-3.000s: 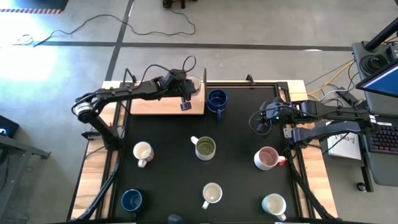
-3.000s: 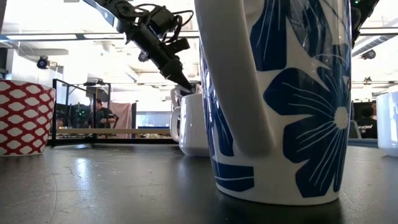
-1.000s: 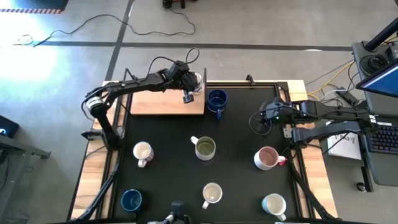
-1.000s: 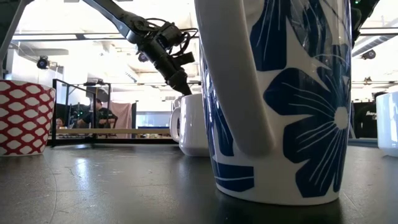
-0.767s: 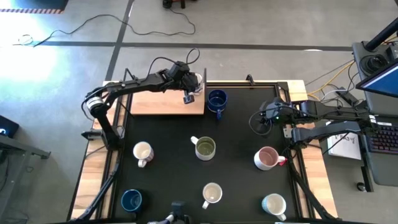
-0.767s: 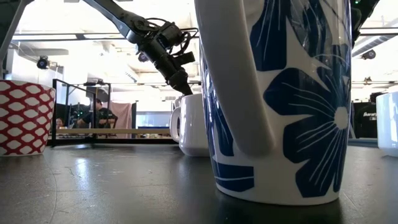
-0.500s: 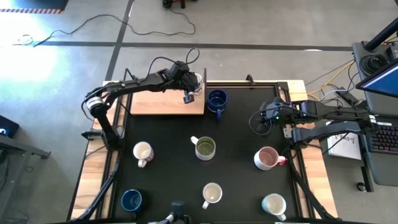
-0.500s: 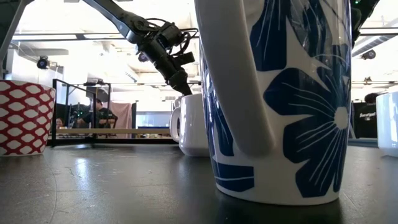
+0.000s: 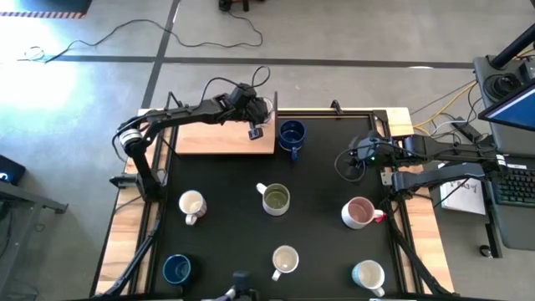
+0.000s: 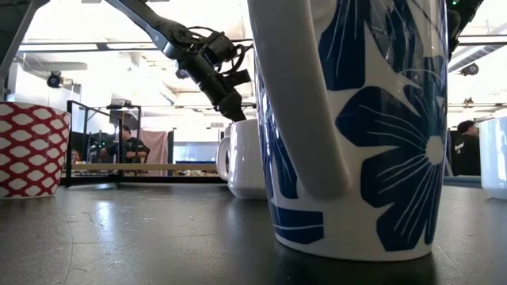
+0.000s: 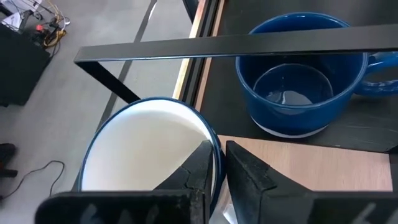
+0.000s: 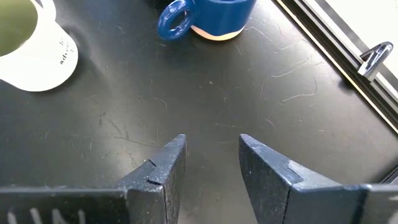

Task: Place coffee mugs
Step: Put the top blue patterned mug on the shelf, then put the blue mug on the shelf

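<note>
1. You have the left gripper [image 11: 214,165] pinched onto the rim of a white, blue-edged mug [image 11: 146,152], one finger inside and one outside. The mug sits at the right far corner of the wooden board [image 9: 224,140], at the table's far left.
2. Just right of the board stands a dark blue mug [image 9: 292,135] on the black mat [image 9: 322,209]. Its glaze is glossy and its ring handle points toward the near side.
3. Six more mugs are spread over the mat: a white one [image 9: 191,204] at left, an olive-lined one [image 9: 275,199] in the middle, a pink one [image 9: 359,212] at right, and along the near edge a dark blue [image 9: 177,268], a cream [image 9: 285,260] and a white one [image 9: 368,273].
4. By my reading, the job is at an early stage. The mug you hold looks like the first one put on the board.
5. Your right gripper [image 12: 211,152] waits at the far right, fingers spread over bare, scuffed mat and holding nothing.
</note>
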Motion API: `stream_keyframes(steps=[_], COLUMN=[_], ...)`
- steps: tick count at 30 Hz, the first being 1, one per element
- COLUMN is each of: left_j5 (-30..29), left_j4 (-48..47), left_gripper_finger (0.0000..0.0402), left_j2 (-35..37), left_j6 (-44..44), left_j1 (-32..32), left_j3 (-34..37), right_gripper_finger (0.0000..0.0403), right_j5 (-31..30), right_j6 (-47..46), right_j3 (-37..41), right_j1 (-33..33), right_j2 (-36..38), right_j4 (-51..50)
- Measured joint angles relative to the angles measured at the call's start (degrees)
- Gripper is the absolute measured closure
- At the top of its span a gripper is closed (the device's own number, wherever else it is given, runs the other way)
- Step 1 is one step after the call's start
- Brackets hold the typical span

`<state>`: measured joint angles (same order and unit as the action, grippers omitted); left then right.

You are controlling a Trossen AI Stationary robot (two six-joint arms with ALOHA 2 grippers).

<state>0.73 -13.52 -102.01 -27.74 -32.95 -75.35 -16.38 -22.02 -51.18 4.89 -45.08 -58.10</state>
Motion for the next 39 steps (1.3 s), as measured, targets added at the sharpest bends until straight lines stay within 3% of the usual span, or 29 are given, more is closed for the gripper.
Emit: stream_keyframes(steps=[9,21,30,34,39], left_j5=[3.2,2.8,3.5,8.9,23.8], left_j4=[-1.1,0.0,-3.9,-13.3,-21.7], left_gripper_finger=[0.0354,0.0333,0.0325,0.0324,0.0324], left_j2=[0.8,2.3,7.1,10.4,14.5], left_j6=[1.7,1.5,3.6,7.5,14.7], left_j1=[0.2,0.3,0.9,2.1,3.4], left_j3=[0.0,0.1,0.1,0.1,0.4], right_gripper_finger=[0.0266,0.0266,0.0266,0.0266,0.0266], right_j5=[0.0,0.0,0.0,0.0,0.0], right_j6=[0.0,0.1,-0.5,0.2,3.1], right_j3=[0.0,0.0,0.0,0.0,0.1], right_j1=[0.0,0.0,0.0,0.0,0.0], right_j2=[0.0,0.0,-0.1,-0.1,-2.9], right_j4=[0.0,0.0,0.2,3.7,12.3])
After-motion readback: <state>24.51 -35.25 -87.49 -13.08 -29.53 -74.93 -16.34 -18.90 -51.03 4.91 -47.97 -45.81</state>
